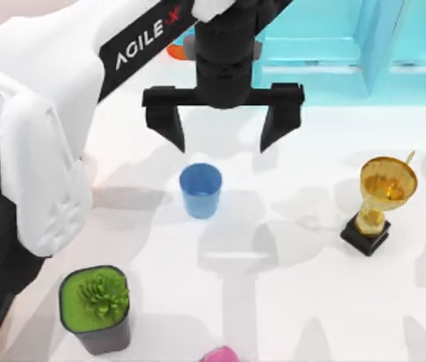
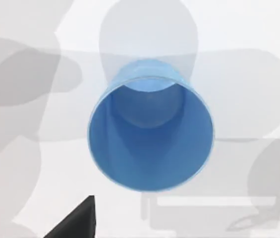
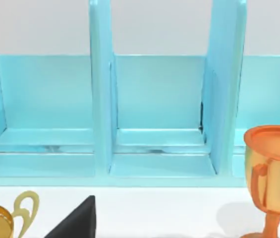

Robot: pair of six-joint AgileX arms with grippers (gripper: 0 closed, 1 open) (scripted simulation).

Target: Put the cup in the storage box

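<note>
left tool [image 1: 222,124] is spread, hung above the upright cup [image 1: 200,190] on the bench [image 1: 288,249]. cup judged light, stiff, slippery; grip advised across the tapered wall below the rim.

The top view looks down on the white table [image 1: 303,249]. The left wrist view looks close, straight into the cup [image 2: 151,134], shared with the top view. The right wrist view faces the far cyan frame [image 3: 102,99] level and near.

The white AgileX left arm reaches across from the left — its black two-finger left gripper [image 1: 221,139] hangs fingers spread wide.
</note>
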